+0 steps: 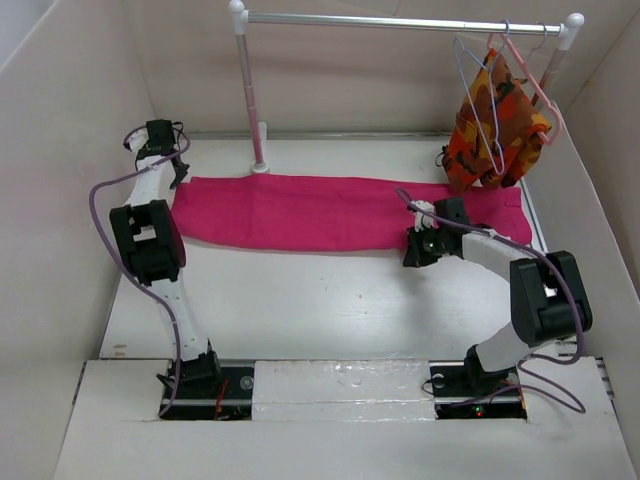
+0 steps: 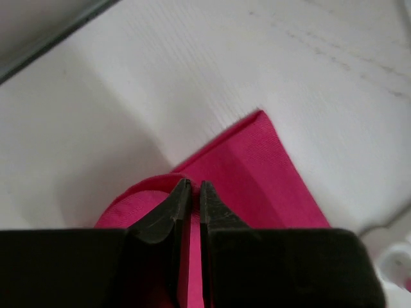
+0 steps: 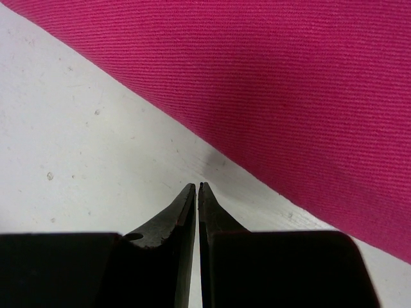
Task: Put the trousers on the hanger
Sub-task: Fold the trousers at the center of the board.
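The magenta-pink trousers (image 1: 300, 212) lie flat, stretched left to right across the far half of the table. My left gripper (image 1: 177, 177) is at their left end. In the left wrist view it (image 2: 191, 185) is shut on a raised fold of the trousers (image 2: 257, 167). My right gripper (image 1: 412, 255) is at the near edge of the trousers' right part. In the right wrist view it (image 3: 196, 186) is shut and empty over bare table, just short of the trousers (image 3: 289, 83). The pale lilac wire hanger (image 1: 460, 60) hangs empty on the rail at the back right.
A clothes rail (image 1: 400, 20) on a pink post (image 1: 250, 90) spans the back. A salmon-pink hanger (image 1: 540, 95) on it carries an orange patterned garment (image 1: 495, 125) that hangs down to the trousers' right end. White walls enclose the table on three sides.
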